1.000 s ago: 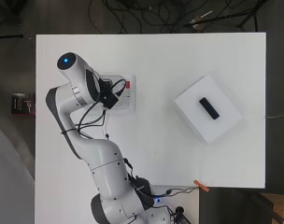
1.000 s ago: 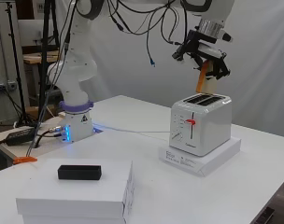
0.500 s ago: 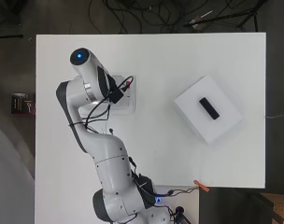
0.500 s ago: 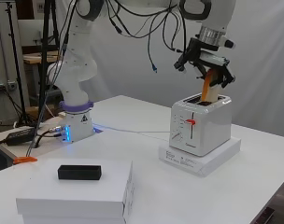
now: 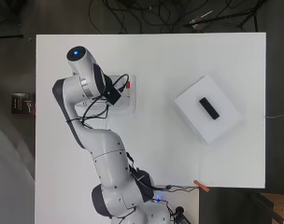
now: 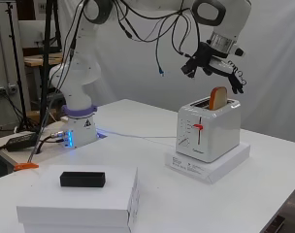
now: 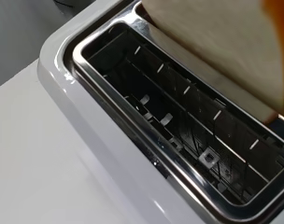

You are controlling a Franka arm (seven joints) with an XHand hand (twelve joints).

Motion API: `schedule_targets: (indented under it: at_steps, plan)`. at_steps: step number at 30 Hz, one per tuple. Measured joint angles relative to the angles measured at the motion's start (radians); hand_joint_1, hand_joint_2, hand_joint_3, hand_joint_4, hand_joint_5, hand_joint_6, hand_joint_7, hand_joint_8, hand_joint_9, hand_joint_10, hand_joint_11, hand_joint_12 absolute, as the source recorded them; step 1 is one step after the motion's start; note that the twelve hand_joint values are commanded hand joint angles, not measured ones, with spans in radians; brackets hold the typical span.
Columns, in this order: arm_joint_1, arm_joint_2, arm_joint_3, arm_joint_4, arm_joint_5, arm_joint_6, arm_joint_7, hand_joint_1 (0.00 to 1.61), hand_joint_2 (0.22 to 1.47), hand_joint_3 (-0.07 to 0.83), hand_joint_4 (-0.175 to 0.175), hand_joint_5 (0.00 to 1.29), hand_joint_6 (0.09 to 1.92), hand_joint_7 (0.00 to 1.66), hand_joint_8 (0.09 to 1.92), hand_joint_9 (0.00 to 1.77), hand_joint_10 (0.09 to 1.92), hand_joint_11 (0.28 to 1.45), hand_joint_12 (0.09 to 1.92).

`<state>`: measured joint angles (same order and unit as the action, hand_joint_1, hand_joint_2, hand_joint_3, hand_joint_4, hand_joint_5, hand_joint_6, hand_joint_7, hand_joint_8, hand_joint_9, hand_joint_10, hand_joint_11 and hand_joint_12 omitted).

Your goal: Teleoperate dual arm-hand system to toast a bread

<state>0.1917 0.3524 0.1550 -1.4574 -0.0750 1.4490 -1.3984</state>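
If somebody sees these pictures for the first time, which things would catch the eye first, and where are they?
The eye goes first to the white toaster on its flat white base, with a slice of bread standing up out of one slot while the slot beside it is empty. Just above it hangs the black and white hand, apart from the bread, its fingers relaxed. Nearer the side camera, a small black block lies on a white box.

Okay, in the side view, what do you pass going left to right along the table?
Arm base → black block on the white box → toaster on its white slab, with the bread slice standing in the right-hand slot and the hand above it.
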Motion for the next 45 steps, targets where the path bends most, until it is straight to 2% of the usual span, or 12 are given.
schedule_targets:
  at_steps: [7,13,17,18,19,21,27,30,33,37,39,45]
  plan:
    - [0.001,-0.017,-0.010,0.039,-0.008,0.017,0.145,0.00,0.96,0.018,0.006,0.14,0.09,0.28,0.09,0.41,0.09,0.47,0.09]
    - [-0.015,-0.091,-0.073,-0.152,-0.023,0.172,0.358,0.00,0.97,0.004,-0.039,0.24,0.09,0.40,0.09,0.54,0.09,0.49,0.09]
    - [-0.045,-0.152,-0.166,-0.272,0.034,0.275,0.400,0.00,0.98,-0.001,-0.083,0.24,0.09,0.56,0.09,0.80,0.09,0.60,0.09]
    - [-0.051,-0.156,-0.184,-0.296,0.050,0.281,0.378,0.00,1.01,-0.007,-0.103,0.25,0.09,0.79,0.38,1.04,0.47,0.72,0.61]
    - [-0.057,-0.158,-0.203,-0.310,0.065,0.286,0.355,0.00,1.04,-0.007,-0.118,0.27,0.09,0.94,0.91,1.21,1.03,0.85,1.18]
    - [-0.066,-0.167,-0.238,-0.319,0.081,0.303,0.328,0.00,1.06,-0.003,-0.133,0.29,0.09,1.01,1.54,1.29,1.67,0.95,1.73]
    - [-0.091,-0.164,-0.298,-0.404,0.107,0.385,0.292,0.02,1.07,0.000,-0.142,0.30,0.09,0.97,1.83,1.22,1.91,0.88,1.92]
    - [-0.103,-0.143,-0.322,-0.425,0.132,0.403,0.287,0.04,1.06,-0.001,-0.123,0.28,0.09,0.83,1.67,1.00,1.75,0.64,1.65]
    - [-0.113,-0.105,-0.333,-0.412,0.156,0.417,0.287,0.05,1.05,-0.001,-0.107,0.27,0.09,0.78,1.40,0.89,1.51,0.55,1.32]
    - [-0.116,-0.077,-0.327,-0.414,0.170,0.435,0.292,0.02,1.03,0.000,-0.083,0.25,0.09,0.80,0.22,0.89,0.29,0.63,0.20]
    - [-0.118,-0.070,-0.323,-0.411,0.172,0.440,0.283,0.02,1.02,-0.001,-0.069,0.25,0.09,0.72,0.09,0.85,0.09,0.61,0.09]
    - [-0.125,0.003,-0.305,-0.372,0.181,0.445,0.269,0.00,0.99,-0.011,-0.048,0.24,0.09,0.64,0.09,0.79,0.09,0.56,0.09]
